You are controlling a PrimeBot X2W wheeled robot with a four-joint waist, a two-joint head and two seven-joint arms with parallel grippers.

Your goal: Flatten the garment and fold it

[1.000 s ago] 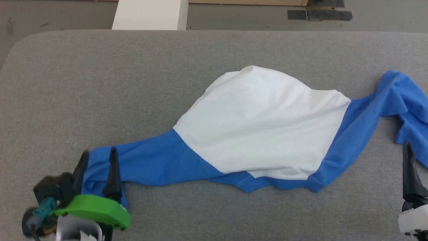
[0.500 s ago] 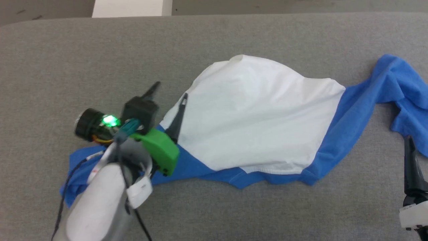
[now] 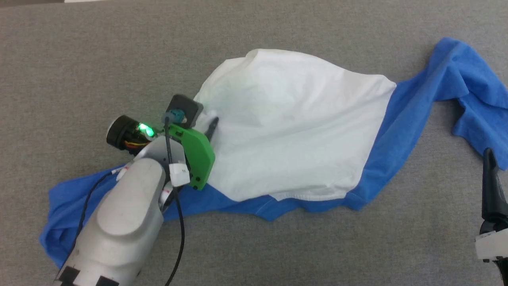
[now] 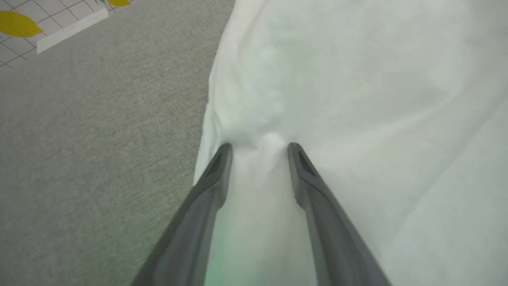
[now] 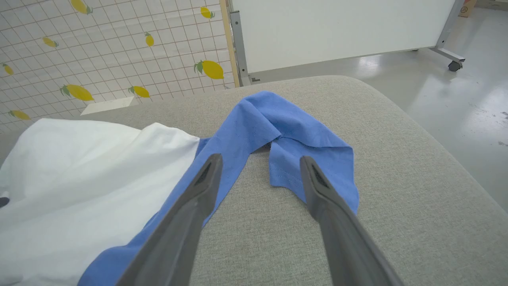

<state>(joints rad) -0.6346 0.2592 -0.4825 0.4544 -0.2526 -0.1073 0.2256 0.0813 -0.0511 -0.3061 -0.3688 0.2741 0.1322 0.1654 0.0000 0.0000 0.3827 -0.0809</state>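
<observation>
The flattening step is being worked on, by this judgement, and no fold is being made yet. The shirt [image 3: 293,131] is lying crumpled on the grey table [image 3: 79,59], its white body bulging in the middle and both blue sleeves lying twisted. The left claw [image 4: 258,147] is being pressed down at the left edge of the white body. Its two fingers are being held spread, and a small bump of white cloth is rising between the tips, so nothing is being pinched yet. The right claw [image 5: 260,159] is being held spread and empty, well to the right of the white body, near the doubled right sleeve [image 3: 460,75]. The next move is probably calling for the left fingers to be closed on that bump, so that this edge can be drawn outward. The thin cloth may be slipping out easily. The left sleeve [image 3: 67,202], left of the white body, is being partly covered by the left forearm [image 3: 119,222] and its cable [image 3: 180,238], which may be getting in the way. Beyond the white body, a lemon-patterned wall [image 5: 99,51] and a white panel [image 5: 337,28] are being seen.
</observation>
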